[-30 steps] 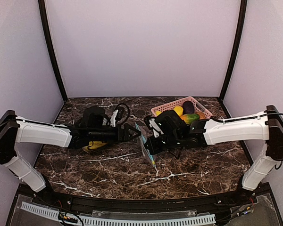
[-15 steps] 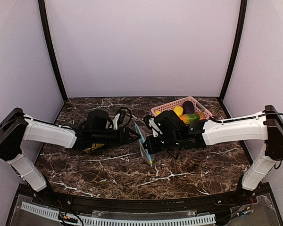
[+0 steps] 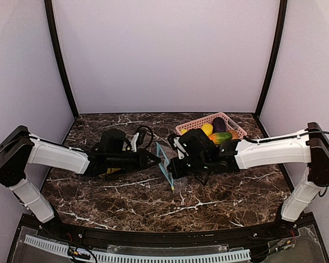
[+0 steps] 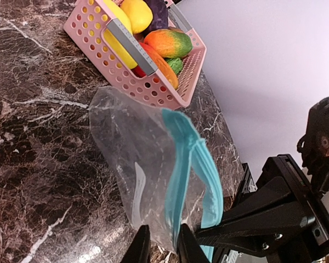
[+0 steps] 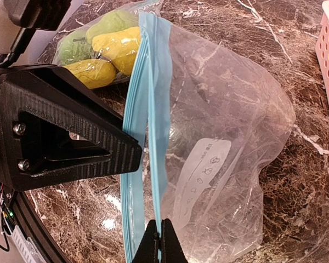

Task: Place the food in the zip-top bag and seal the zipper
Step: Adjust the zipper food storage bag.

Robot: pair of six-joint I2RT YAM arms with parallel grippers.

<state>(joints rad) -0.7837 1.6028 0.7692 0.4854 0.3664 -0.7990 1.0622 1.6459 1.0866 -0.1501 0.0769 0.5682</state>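
Observation:
The clear zip-top bag point(image 3: 165, 166) with a teal zipper hangs between my two grippers above the table. My left gripper point(image 4: 162, 246) has closed to a narrow gap on one teal lip point(image 4: 181, 181) of the bag point(image 4: 137, 159). The other lip point(image 5: 160, 109) is pinched by my right gripper point(image 5: 159, 245), which is shut. The bag's mouth gapes a little between the lips, and the bag point(image 5: 219, 137) holds nothing. The food point(image 3: 215, 130), yellow, purple and orange-green pieces, lies in the pink basket point(image 3: 191, 125); the same food point(image 4: 170, 43) shows in the left wrist view.
A second clear bag point(image 5: 98, 52) with yellow and green toy pieces lies on the table under my left arm, seen as a yellow patch point(image 3: 108, 171) from above. The pink basket point(image 4: 93, 33) stands at the back right. Side walls close in the table.
My left arm reached right to the bag and its jaws closed from wide open onto the bag's lip. The bag's mouth has been drawn slightly apart. The right gripper kept its grip.

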